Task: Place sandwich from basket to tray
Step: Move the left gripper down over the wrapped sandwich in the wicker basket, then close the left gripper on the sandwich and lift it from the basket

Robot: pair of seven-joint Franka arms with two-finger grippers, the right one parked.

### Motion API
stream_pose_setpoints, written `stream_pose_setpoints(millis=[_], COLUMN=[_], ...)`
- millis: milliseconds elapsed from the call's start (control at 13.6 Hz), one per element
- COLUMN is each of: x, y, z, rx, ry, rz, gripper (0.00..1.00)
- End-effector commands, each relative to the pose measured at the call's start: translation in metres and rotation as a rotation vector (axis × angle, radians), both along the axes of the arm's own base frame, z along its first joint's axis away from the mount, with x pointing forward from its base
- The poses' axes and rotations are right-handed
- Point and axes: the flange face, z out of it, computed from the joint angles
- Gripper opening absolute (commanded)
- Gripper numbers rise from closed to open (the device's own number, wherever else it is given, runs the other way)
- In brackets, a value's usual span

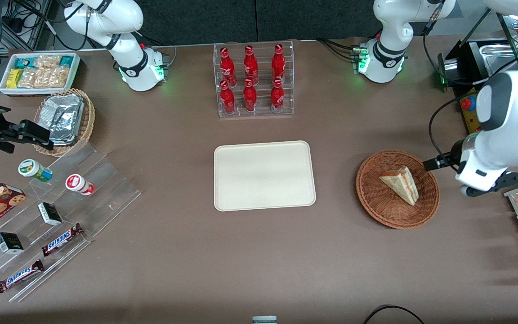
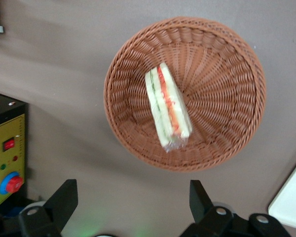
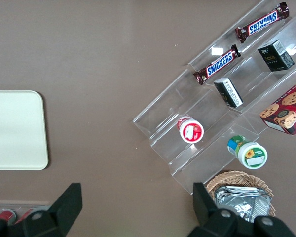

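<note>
in the front view the hand (image 1: 488, 189) hangs at the working arm's end of the counter (image 1: 259, 252), just beside the basket (image 1: 371, 198) and above counter level, not yet over it; its black fingers show here, reaching toward the basket's rim. the sandwich (image 1: 400, 184) lies in the basket near the hand, with the tray (image 1: 264, 175) well apart from the hand, past the basket, bare and waiting for it. in the left wrist view the hand (image 2: 133, 197) shows up close: its two fingers (image 2: 64, 197) are spread wide and hold nothing, and the sandwich (image 2: 167, 106) rests on its side in the basket (image 2: 227, 64), ahead of the fingers, red and green layers facing up. a spread that wide probably suits closing across the wedge. the right wrist view shows the tray (image 3: 17, 129) edge and the snack rack, nothing of the working hand.
</note>
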Motion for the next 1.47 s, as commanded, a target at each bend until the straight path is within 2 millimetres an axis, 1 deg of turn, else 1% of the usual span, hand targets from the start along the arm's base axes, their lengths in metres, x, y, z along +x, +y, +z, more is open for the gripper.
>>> stream_pose_setpoints(millis=[0, 220, 587, 1027, 1100, 1247, 1393], x=[-0.003, -0.001, -0.016, -0.036, -0.041, -0.046, -0.047], y=[-0.003, -0.008, -0.015, -0.017, -0.017, -0.018, -0.018], z=[-0.027, -0.052, -0.094, -0.121, -0.129, -0.140, -0.145], rx=[0.026, 0.057, 0.053, 0.013, 0.010, 0.001, 0.004], ry=[-0.064, -0.110, -0.172, -0.235, -0.250, -0.282, -0.276], rz=[0.104, 0.275, 0.367, 0.426, 0.448, 0.473, 0.479], gripper=[1.00, 1.00, 1.00, 1.00, 1.00, 1.00, 1.00])
